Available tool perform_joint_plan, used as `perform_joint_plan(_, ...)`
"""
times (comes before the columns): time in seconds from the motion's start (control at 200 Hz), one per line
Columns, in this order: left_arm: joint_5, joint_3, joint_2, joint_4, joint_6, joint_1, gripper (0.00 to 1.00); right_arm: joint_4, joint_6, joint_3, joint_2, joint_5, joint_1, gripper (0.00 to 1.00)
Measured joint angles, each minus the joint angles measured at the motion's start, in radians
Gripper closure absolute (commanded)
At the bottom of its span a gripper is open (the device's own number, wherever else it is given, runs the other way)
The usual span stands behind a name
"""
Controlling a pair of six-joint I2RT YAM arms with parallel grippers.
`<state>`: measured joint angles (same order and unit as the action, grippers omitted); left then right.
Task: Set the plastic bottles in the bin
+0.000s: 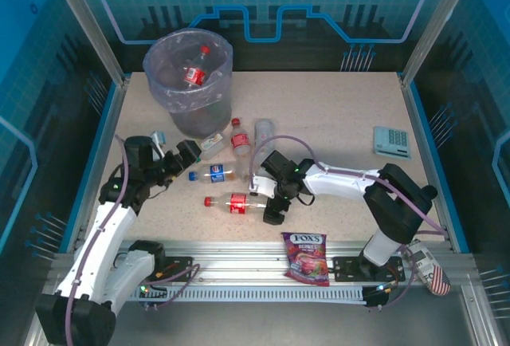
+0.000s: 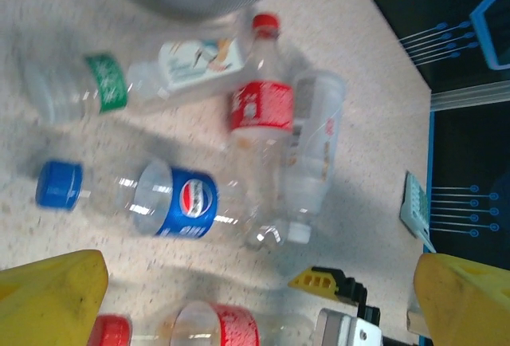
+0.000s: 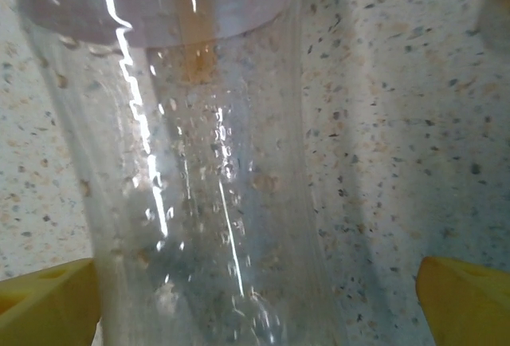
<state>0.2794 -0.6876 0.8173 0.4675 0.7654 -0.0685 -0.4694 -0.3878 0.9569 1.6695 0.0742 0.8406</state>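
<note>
while left gripper and right gripper gape wide, the clear bottle (red-capped) lies flat.

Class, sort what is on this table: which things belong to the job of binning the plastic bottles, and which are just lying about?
Part of the job: bin; bottle inside it; blue-labelled bottle; red-labelled bottle nearest the arms; red-capped bottle by the bin; clear bottle beside it; green-labelled bottle.
Lying about: Fox's candy bag; calculator.

White arms (purple cables), yellow-fingered end effectors.
</note>
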Motion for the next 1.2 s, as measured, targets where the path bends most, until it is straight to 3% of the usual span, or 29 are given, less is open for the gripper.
perform_joint_plan(0.275, 0.024, 0.252, -0.1, -0.101, 0.206, 0.0, 0.01, -0.006, -0.032, 0.057, 0.087, -0.023, 0.018, 0.03)
perform_joint_plan(0.375, 0.024, 0.287, -0.126, -0.103, 0.241, 0.0, 0.01, -0.023, -0.042, 0.079, 0.103, -0.026, 0.022, 0.19)
perform_joint_plan(0.485, 0.024, 0.286, -0.145, -0.108, 0.254, 0.0, 0.01, -0.035, -0.046, 0.1, 0.119, -0.036, 0.029, 0.24)
perform_joint_plan(0.635, 0.021, 0.286, -0.145, -0.107, 0.254, 0.0, 0.01, -0.05, -0.054, 0.103, 0.12, -0.04, 0.044, 0.4)
perform_joint_plan(0.886, 0.001, 0.259, -0.145, -0.081, 0.246, 0.0, 0.01, -0.094, -0.055, 0.104, 0.1, -0.037, 0.056, 0.46)
perform_joint_plan(0.941, -0.011, 0.232, -0.145, -0.054, 0.227, 0.0, 0.01, -0.11, -0.055, 0.104, 0.087, -0.033, 0.056, 0.52)
perform_joint_plan(1.201, -0.039, 0.032, -0.145, 0.027, 0.11, 0.01, 0.01, -0.136, -0.001, 0.105, -0.06, -0.003, 0.04, 0.53)
